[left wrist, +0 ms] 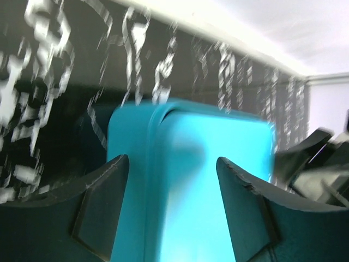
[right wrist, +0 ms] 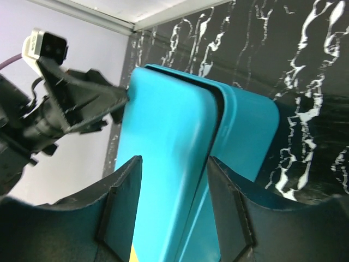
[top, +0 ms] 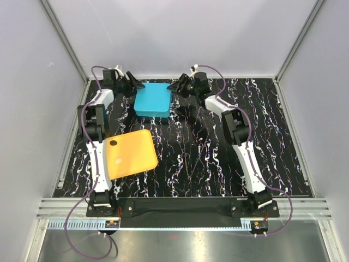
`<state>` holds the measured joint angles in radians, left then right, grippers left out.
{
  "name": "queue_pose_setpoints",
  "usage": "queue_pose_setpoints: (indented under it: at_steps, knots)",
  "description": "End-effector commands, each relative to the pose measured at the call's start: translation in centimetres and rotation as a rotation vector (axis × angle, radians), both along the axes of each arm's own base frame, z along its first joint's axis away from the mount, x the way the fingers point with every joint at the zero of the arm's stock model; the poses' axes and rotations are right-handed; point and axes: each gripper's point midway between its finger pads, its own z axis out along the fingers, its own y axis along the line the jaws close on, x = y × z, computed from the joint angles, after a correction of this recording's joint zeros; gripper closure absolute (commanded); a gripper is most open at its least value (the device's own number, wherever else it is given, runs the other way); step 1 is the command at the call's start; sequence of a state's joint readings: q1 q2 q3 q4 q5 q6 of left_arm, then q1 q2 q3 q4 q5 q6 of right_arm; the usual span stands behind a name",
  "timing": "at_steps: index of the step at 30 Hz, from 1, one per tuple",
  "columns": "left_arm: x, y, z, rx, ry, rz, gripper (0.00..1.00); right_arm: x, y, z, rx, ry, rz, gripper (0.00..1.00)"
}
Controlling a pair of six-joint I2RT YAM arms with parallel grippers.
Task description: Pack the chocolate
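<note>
No chocolate shows in any view. A closed teal box stands at the back middle of the table, its lid on. My left gripper is at the box's back left corner and my right gripper at its back right corner. In the left wrist view the left gripper is open, the teal box lying beyond its spread fingers. The right gripper is open too, with the teal box and its lid seam showing between the fingers. The orange tray lies flat at the left.
The table is black with white marbling. Grey walls close in the back and both sides. The left arm reaches past the orange tray's left edge. A metal rail runs along the near edge by the arm bases.
</note>
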<state>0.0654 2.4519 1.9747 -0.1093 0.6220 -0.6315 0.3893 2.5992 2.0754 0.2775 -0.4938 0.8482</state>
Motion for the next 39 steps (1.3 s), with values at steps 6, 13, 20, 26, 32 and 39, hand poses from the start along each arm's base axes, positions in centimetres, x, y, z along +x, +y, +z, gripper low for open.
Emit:
queue_pose_setpoints:
  at_steps: [6,13,20,26,32,39]
  knots:
    - [-1.9,4.2,7.9,0.215,-0.131,0.069,0.22,3.6,-3.0,2.5,-0.017,-0.095,-0.088,0.44]
    - [-5.2,4.9,8.6,0.280,-0.057,0.093,0.25,4.9,-2.5,2.0,-0.029,-0.141,-0.070,0.43]
    - [-11.6,3.9,5.0,0.383,0.140,0.127,0.46,5.7,-1.9,1.2,0.007,-0.162,-0.058,0.42]
    - [-15.8,1.3,4.5,0.455,0.173,0.124,0.68,6.3,-2.0,1.0,0.000,-0.168,-0.078,0.42]
    - [-18.0,-2.4,3.6,0.449,0.182,0.068,0.90,7.8,-2.7,1.0,0.016,-0.187,-0.174,0.43]
    - [-17.1,-5.1,1.0,0.399,0.216,0.049,0.96,8.8,-2.8,0.3,0.052,-0.177,-0.217,0.49]
